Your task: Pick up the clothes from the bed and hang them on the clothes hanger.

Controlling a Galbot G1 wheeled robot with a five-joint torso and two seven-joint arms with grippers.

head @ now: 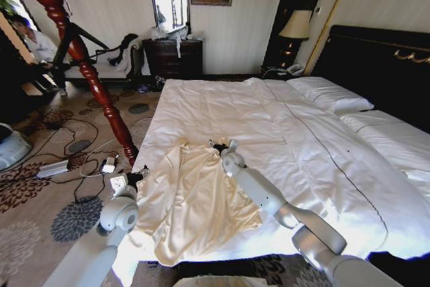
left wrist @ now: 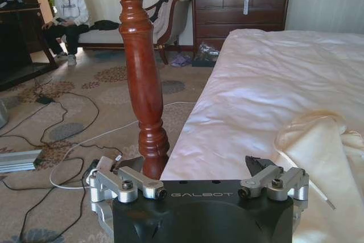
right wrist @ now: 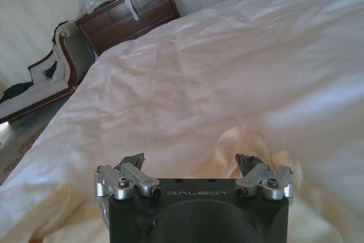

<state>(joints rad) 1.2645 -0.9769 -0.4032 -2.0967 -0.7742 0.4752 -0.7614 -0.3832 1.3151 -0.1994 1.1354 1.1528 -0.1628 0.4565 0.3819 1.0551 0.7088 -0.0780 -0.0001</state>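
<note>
Clothes [head: 195,199] beneath spread right fingers [right wrist: 248,163]

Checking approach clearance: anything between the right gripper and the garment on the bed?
Nothing visible. The right gripper, open, sits right over the clothes' top edge on the bed; the right wrist view shows only fabric between its fingers.
</note>
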